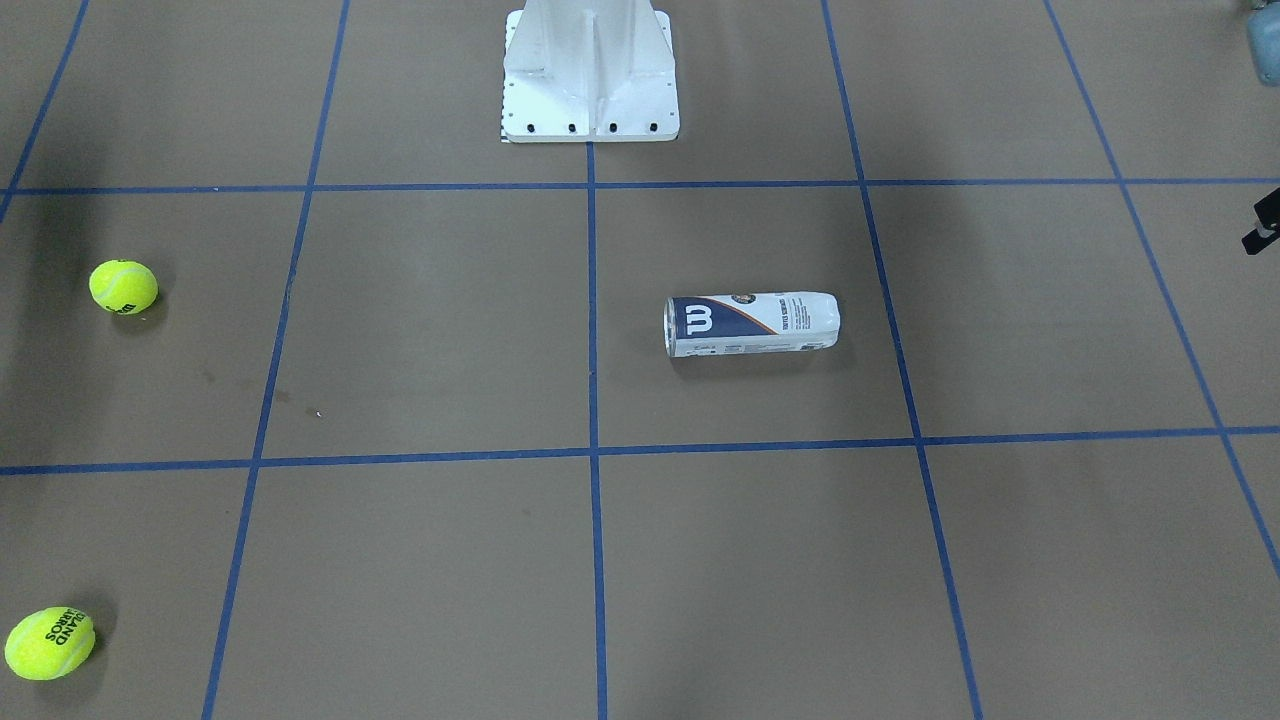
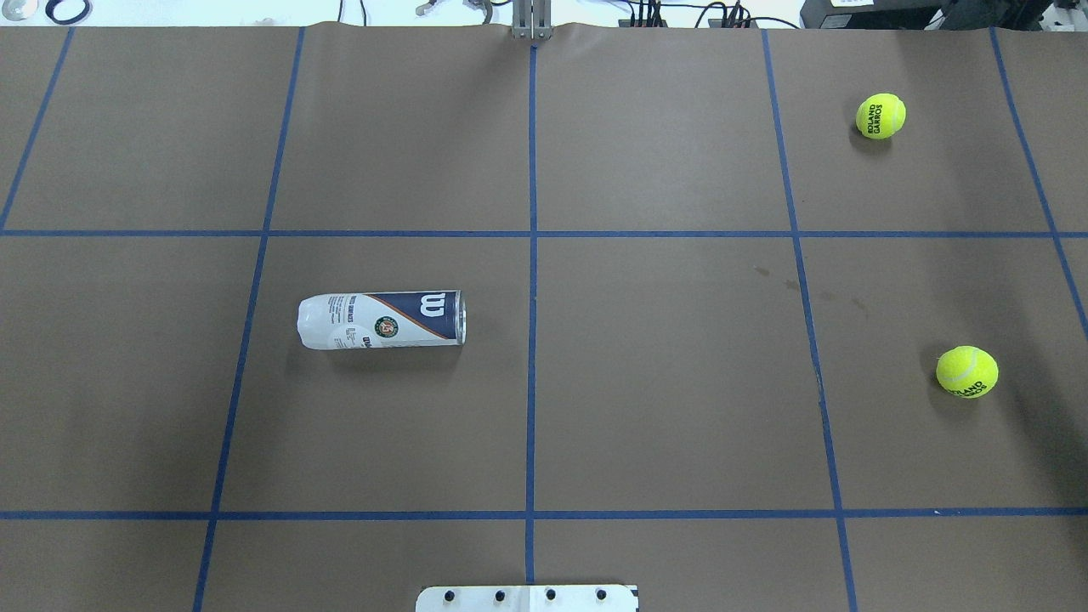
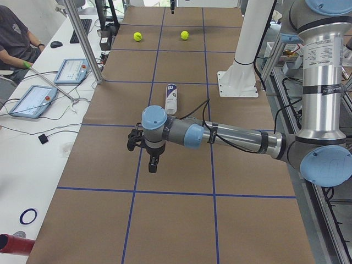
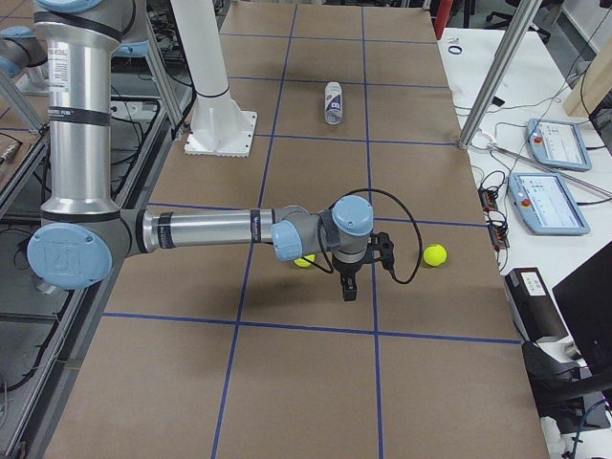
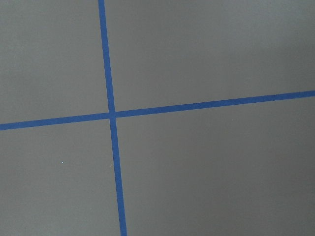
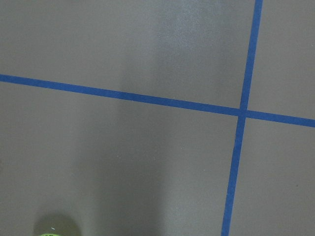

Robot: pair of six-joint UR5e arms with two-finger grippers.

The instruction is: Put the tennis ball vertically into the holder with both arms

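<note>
You are looking at a surface (image 2: 663, 382) that is lying mostly bare, with blue tape lines (image 2: 532, 255) dividing it into squares and wide room standing open through the middle. The white pedestal (image 1: 590, 80) is standing at the robot's edge. Beside the opposite edge an upright post (image 3: 82, 38) is rising, two tablets (image 3: 70, 70) are lying on a white desk, and a person (image 3: 12, 34) is sitting beyond them.

The holder (image 2: 382, 318) is lying on its side in the robot's left half, with its metal rim pointing toward the centre line. The farther tennis ball (image 2: 881, 116) and the nearer tennis ball (image 2: 967, 371) are resting well apart from each other in the right half.

The left arm (image 3: 231, 136) is reaching out over the left end. Its left pincer (image 3: 153, 162) is hanging above the paper, well apart from the holder, which is lying further in toward the middle. The right arm (image 4: 201, 229) is stretching over the right end, and the right pincer (image 4: 347, 287) is hanging near the two balls, far from the holder.

You are seeing both pincers only from the side cameras, and both are released
</note>
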